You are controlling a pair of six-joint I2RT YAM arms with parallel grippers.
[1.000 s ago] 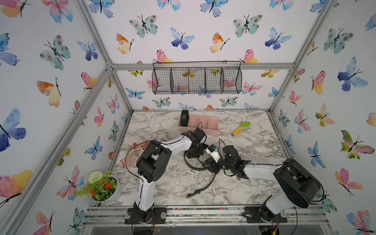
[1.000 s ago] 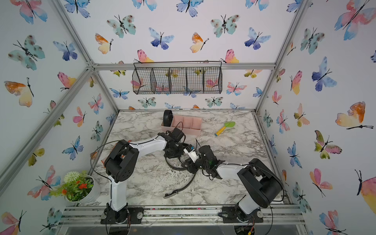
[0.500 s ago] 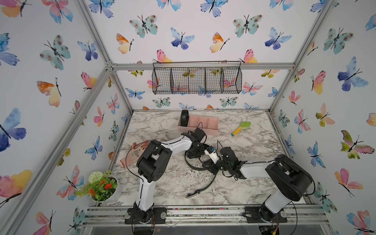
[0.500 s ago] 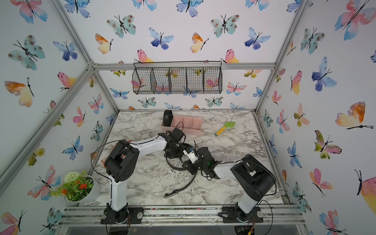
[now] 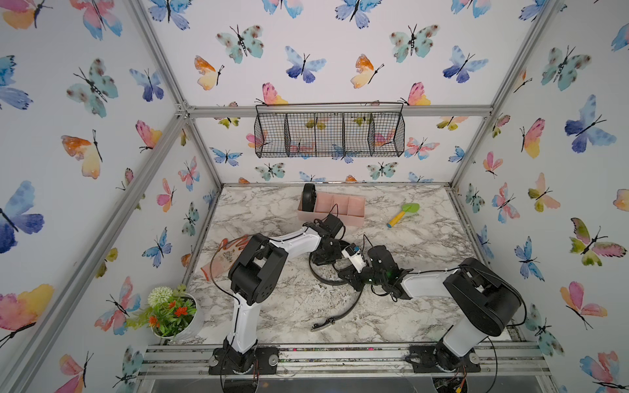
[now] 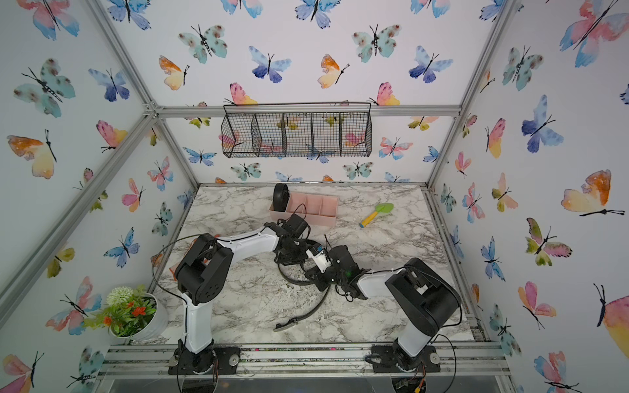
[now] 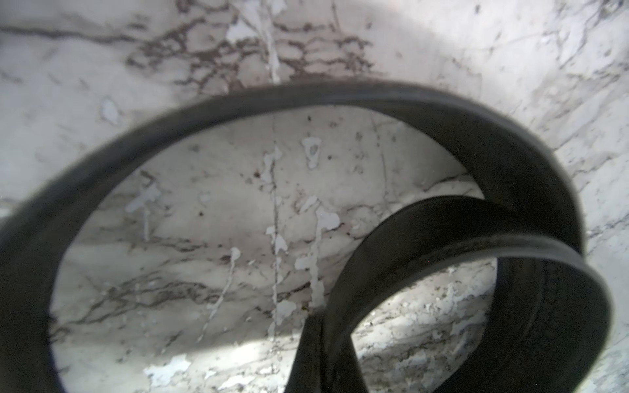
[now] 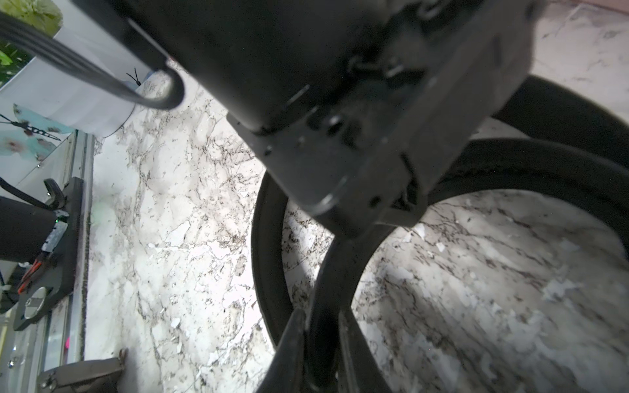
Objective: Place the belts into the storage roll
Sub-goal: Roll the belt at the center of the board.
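Reach is low and inward, left tool (image 5: 325, 260) and right tool (image 8: 321, 335) each pinching belt (image 5: 342, 309).

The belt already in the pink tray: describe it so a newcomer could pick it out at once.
Find the pale pink tray near the back edge of the marble table, under the wire basket. In its end compartment, farthest from the green toy shovel, stands a black belt. Unlike the loose belt sprawled mid-table, it is wound into a tight upright coil.
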